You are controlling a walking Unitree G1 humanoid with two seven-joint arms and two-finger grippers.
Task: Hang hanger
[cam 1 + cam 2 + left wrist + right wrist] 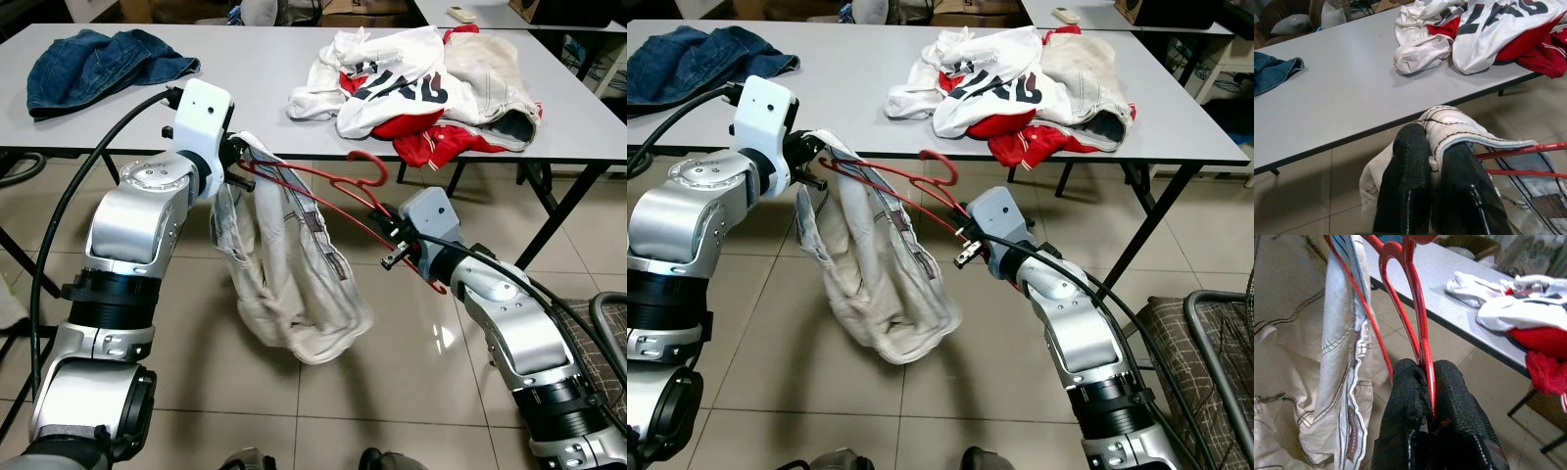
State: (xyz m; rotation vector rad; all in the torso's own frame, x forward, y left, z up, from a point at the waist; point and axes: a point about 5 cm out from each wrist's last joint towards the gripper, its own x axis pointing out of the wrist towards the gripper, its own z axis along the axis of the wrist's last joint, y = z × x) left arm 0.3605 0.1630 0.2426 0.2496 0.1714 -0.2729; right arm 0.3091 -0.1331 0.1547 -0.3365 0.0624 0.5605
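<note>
- L gripper (pixel 1432 161): its 2 black fingers are squeezed tight on a fold of the white pants (pixel 284 284), right by 1 end of the red hanger (pixel 323 191).
- R gripper (pixel 1430 396): its 2 fingers are pinched tight on the red hanger's wire, w/ the hook curling up just past the tips.
- The hanger runs across btwn the 2 grippers, held up in the air in front of the gray table (pixel 245 88). L end is higher than R end.
- The pants droop down from the hanger, mostly under the L gripper, in a baggy bunch above the tile floor (pixel 392 392).
- Past the L gripper, on the table: a blue jeans heap (pixel 98 64).
- Past the R gripper, on the table: a pile of white & red clothes (pixel 421 83).
- A chair stands on the floor beside the R arm.
</note>
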